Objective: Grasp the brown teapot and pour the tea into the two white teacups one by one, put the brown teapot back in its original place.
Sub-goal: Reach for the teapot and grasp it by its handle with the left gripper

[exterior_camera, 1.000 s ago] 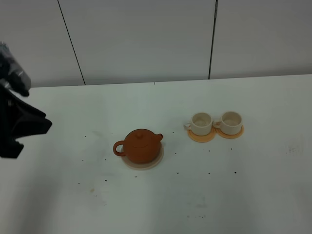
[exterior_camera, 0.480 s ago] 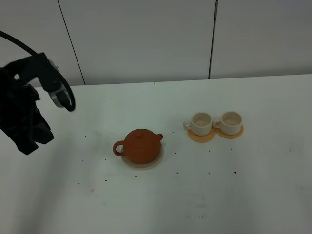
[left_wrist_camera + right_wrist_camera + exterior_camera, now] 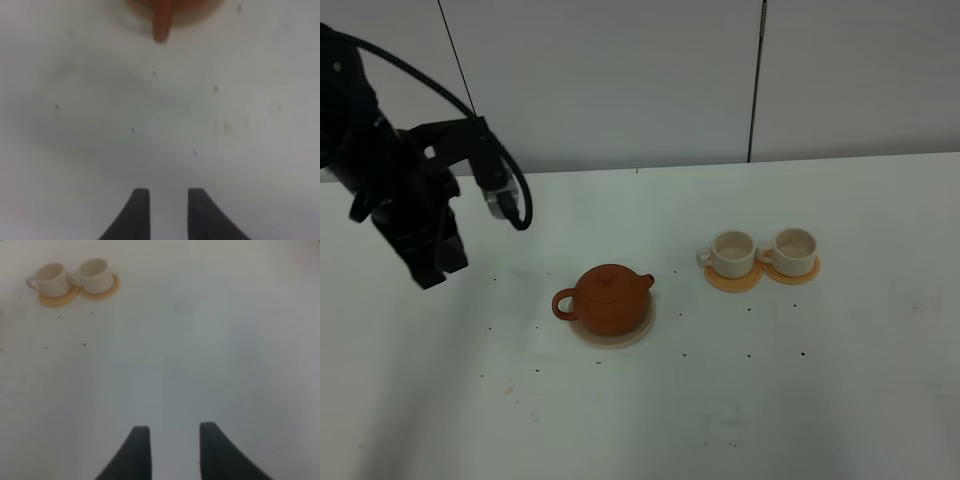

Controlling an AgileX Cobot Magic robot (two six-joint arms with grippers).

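Observation:
The brown teapot (image 3: 610, 298) sits on the pale beige disc (image 3: 636, 335) near the table's middle, its loop handle (image 3: 563, 304) pointing left. That handle (image 3: 161, 25) and the edge of the teapot's body show in the left wrist view, blurred. The two white teacups (image 3: 733, 253) (image 3: 793, 250) stand side by side on orange coasters to the teapot's right, and they also show in the right wrist view (image 3: 50, 279) (image 3: 95, 274). My left gripper (image 3: 432, 270) (image 3: 169, 202) hangs open and empty above the table, left of the teapot. My right gripper (image 3: 174, 440) is open and empty, far from the cups and outside the exterior view.
The white table (image 3: 820, 400) carries small dark specks around the teapot. A grey panelled wall (image 3: 620, 80) stands behind the table's back edge. A black cable (image 3: 515, 190) loops off the left arm.
The left arm has come in from the left edge and moved right, closer to the teapot. The teapot and the cups have not moved.

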